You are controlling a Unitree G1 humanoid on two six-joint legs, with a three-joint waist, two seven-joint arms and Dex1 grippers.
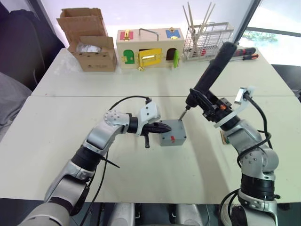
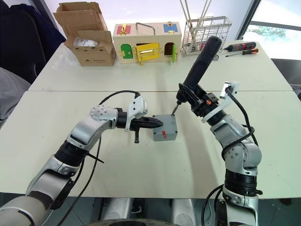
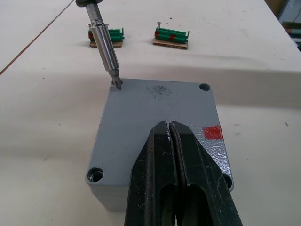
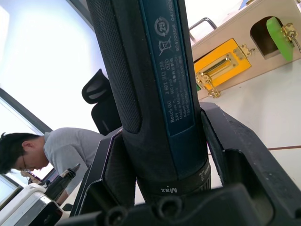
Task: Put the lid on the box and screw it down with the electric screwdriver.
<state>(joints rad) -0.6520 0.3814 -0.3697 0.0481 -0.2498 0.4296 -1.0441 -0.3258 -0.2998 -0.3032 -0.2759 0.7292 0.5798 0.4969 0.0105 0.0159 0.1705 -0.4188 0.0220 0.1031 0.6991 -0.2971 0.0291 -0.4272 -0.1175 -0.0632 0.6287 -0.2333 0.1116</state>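
Observation:
The grey box (image 1: 174, 140), with a red mark on its near side, stands at the table's middle. The lid (image 3: 155, 108) lies on top of it, corner holes showing. My left gripper (image 3: 169, 125) is shut, and its joined fingertips rest on the lid's top from the left. My right gripper (image 1: 211, 104) is shut on the electric screwdriver (image 1: 214, 70), a thick black cylinder tilted up and to the right. The metal bit (image 3: 110, 52) points down into the lid's far corner hole on the side away from the red mark.
An open cardboard box (image 1: 91, 47), a wooden latch box (image 1: 149, 47) and a wire rack (image 1: 207, 40) line the far edge. Red-and-black hand screwdrivers (image 1: 247, 52) lie at the far right. Two green blocks (image 3: 170, 37) sit to the right of the box. A person (image 4: 42, 150) sits in the background.

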